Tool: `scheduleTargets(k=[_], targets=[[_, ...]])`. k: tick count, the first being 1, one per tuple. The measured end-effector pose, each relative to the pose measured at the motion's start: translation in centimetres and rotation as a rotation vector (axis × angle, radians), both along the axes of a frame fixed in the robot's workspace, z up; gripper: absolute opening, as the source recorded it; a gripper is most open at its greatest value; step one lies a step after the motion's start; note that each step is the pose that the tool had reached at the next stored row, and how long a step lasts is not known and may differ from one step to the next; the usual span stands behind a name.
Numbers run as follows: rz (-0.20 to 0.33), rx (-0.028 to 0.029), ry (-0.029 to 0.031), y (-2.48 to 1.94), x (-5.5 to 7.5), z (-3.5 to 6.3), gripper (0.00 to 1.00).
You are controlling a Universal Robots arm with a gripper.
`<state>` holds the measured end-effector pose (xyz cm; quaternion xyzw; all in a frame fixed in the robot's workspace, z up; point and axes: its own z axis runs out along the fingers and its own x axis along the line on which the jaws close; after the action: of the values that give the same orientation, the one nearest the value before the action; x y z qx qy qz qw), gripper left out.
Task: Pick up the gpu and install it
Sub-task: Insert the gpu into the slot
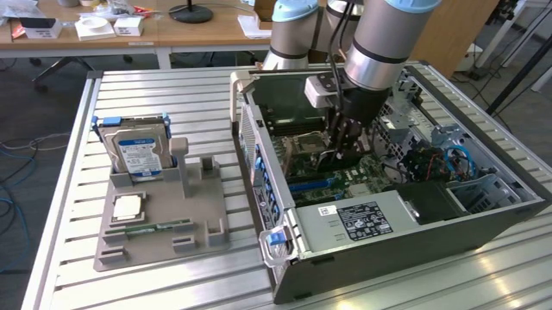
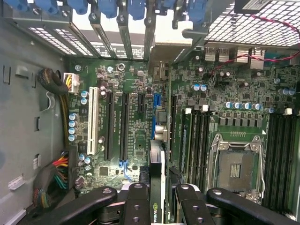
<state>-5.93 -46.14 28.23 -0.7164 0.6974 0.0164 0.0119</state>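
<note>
The claw (image 2: pixel 161 190) is clamped on the gpu (image 2: pixel 157 178), edge-on (logo (image 2: pixel 153 213) showing), over the motherboard (image 2: pixel 136 150). A slight tilt could miss the blue slot (image 2: pixel 153 125) beneath the claw and jam.

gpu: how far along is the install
Pickup looks done: the gripper is shut on the gpu inside the computer case. In hand: the card stands edge-on over the motherboard slots. Left: seating it; whether it has entered a slot I cannot tell.
</note>
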Motion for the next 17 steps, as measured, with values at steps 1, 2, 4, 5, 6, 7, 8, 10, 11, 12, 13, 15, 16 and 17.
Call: scheduleTargets(k=[1, 2, 4, 5, 6, 7, 8, 10, 11, 12, 13, 15, 16, 17], targets=[[0.0, 0.0, 0.0, 0.0, 0.0, -0.06, 0.26], [0.0, -0.0001, 0.0001, 0.0, 0.0, -0.11, 0.26], [0.0, -0.0004, 0.0002, 0.0, -0.01, -0.11, 0.26], [0.0, -0.0002, 0.0001, 0.0, -0.02, -0.13, 0.26], [0.0, 0.0, 0.0, 0.0, -0.06, -0.14, 0.26], [0.0, 0.0, 0.0, 0.0, -0.1, -0.15, 0.26], [0.0, 0.0001, 0.0, 0.0, -0.14, -0.16, 0.26], [0.0, 0.0002, -0.0001, 0.01, -0.24, -0.17, 0.26], [0.0, 0.0001, 0.0, 0.01, -0.28, -0.17, 0.26], [0.0, 0.0, 0.0, 0.0, -0.32, -0.17, 0.26], [0.0, 0.0, 0.0, 0.0, -0.35, -0.17, 0.26], [0.0, 0.0, 0.0, 0.0, -0.42, -0.17, 0.26], [0.0, 0.0, 0.0, 0.0, -0.45, -0.17, 0.26], [0.0, -0.0001, 0.0, 0.0, -0.46, -0.17, 0.26]])
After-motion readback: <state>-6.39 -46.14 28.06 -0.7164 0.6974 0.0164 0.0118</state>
